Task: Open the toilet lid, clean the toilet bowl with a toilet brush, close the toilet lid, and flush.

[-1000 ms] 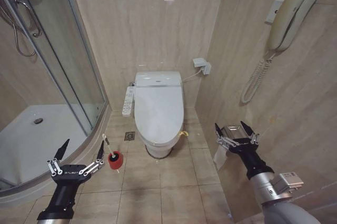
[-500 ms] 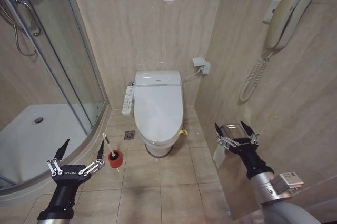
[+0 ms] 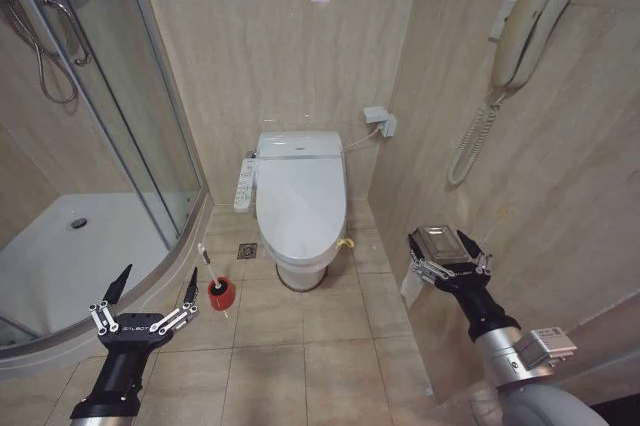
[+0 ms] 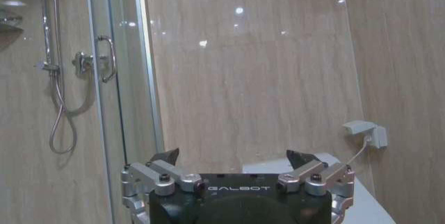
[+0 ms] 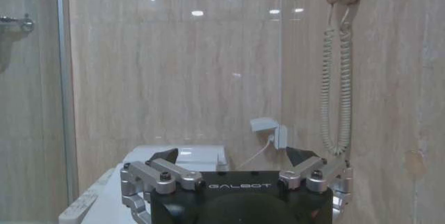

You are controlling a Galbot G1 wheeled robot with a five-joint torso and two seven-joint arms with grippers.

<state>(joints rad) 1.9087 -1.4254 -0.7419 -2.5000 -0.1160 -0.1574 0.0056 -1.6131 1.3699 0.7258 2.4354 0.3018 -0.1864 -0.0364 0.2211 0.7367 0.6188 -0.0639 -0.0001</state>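
Observation:
The toilet lid [image 3: 300,196] lies shut, covering the toilet bowl, of which the white pedestal [image 3: 299,275] shows on the tiled floor. The toilet brush [image 3: 205,262] stands tilted in its small red holder [image 3: 221,292], left of the toilet. My left gripper [image 3: 153,286] hangs open and empty just left of the brush, apart from it. My right gripper [image 3: 445,243] is open and empty by the right wall, well right of the toilet. In the left wrist view the left gripper [image 4: 233,157] faces the back wall, and in the right wrist view the right gripper [image 5: 233,153] faces the toilet's back end [image 5: 187,156].
A curved glass shower enclosure [image 3: 120,116] with a white tray [image 3: 70,246] fills the left. A control panel [image 3: 244,186] hangs on the toilet's left side, a floor drain [image 3: 247,250] below it. A wall phone [image 3: 525,31] and hanging paper [image 3: 411,288] sit on the right wall.
The whole head picture has shifted a little, so the camera has moved. Both arms keep the same pose, grippers still open and empty. The lid stays shut.

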